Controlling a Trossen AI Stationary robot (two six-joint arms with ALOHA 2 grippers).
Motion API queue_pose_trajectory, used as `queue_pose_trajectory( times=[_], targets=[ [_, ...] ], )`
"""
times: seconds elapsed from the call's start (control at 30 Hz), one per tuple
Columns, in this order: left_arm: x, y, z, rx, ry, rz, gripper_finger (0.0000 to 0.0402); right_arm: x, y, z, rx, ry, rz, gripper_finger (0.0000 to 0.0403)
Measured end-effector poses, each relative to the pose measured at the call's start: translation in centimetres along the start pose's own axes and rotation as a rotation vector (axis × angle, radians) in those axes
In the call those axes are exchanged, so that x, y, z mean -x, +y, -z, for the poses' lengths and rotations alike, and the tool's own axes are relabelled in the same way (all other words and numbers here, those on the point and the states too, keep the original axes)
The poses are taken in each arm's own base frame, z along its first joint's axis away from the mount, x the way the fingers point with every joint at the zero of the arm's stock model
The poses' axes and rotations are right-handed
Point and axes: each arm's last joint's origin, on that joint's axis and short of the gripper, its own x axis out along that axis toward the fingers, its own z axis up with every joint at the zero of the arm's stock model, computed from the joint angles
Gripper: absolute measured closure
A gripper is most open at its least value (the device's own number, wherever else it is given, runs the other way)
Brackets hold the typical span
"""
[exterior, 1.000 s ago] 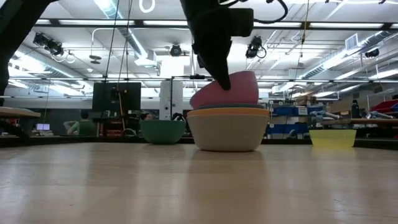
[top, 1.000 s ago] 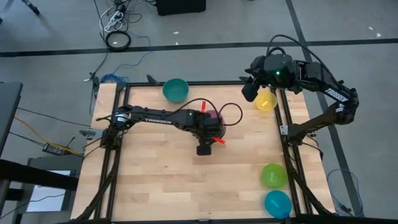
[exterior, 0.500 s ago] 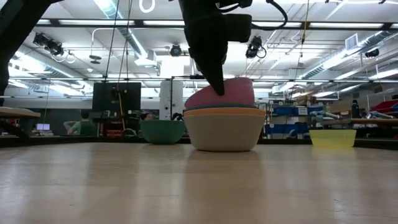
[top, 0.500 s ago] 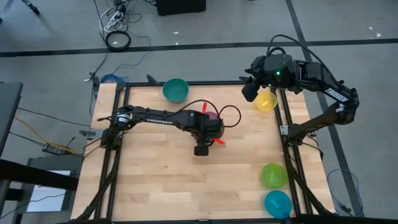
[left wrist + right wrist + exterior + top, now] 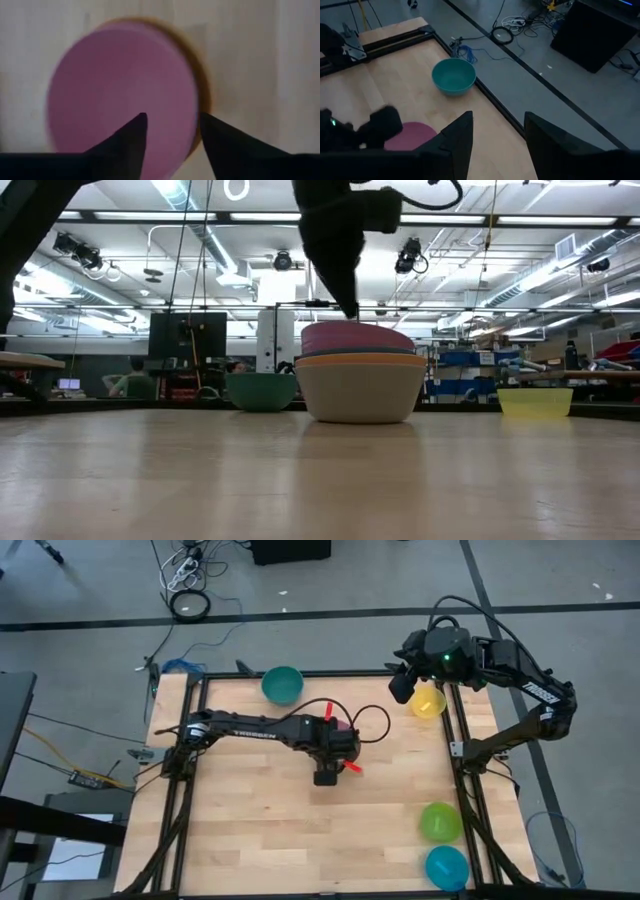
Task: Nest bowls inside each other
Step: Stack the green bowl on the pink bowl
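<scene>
Wooden tabletop (image 5: 250,830) carries your stack (image 5: 361,385) at centre: the pink bowl (image 5: 357,337), tilted a second ago, now sits level in it, since the left gripper (image 5: 170,135) has spread and let go. One more bowl is nested. The low view shows the layered rims; overhead, the right gripper (image 5: 400,688) waits open near the yellow bowl (image 5: 430,703).

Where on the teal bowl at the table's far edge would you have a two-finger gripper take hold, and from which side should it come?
Grip the rim of the teal bowl, one finger inside the wall and one outside, coming straight down from above. It sits upright with its mouth open upward and nothing beside it, so the thin rim is probably easiest to pinch; the rounded, sloping outer wall would likely slip from a sideways squeeze.
</scene>
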Motion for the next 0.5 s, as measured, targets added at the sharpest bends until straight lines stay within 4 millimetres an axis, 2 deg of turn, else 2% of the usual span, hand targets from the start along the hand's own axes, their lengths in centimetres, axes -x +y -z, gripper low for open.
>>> queue_pose_trajectory(
  times=[0.1, 0.2, 0.3, 0.4, 0.5],
  targets=[
    [1.1, 1.1, 0.6, -0.005, 0.075, -0.102, 0.0182, 0.0, 0.0, 0.1, 0.003, 0.005, 0.001, 0.0239],
    [1.9, 3.3, 1.5, 0.025, 0.136, -0.2, 0.0173, 0.0, -0.1, 0.3, 0.013, 0.03, 0.006, 0.0239],
    [2.4, 5.7, 2.3, 0.078, 0.151, -0.224, 0.0173, 0.0, -0.1, 0.7, 0.015, 0.066, 0.013, 0.0239],
    [1.9, 7.9, 3.6, 0.11, 0.181, -0.237, 0.0174, 0.1, 0.0, 1.0, 0.028, 0.094, 0.009, 0.0239],
    [0.7, 9.8, 5.3, 0.139, 0.246, -0.242, 0.0174, 0.4, 0.6, 1.2, 0.058, 0.097, -0.019, 0.0239]
  ],
)
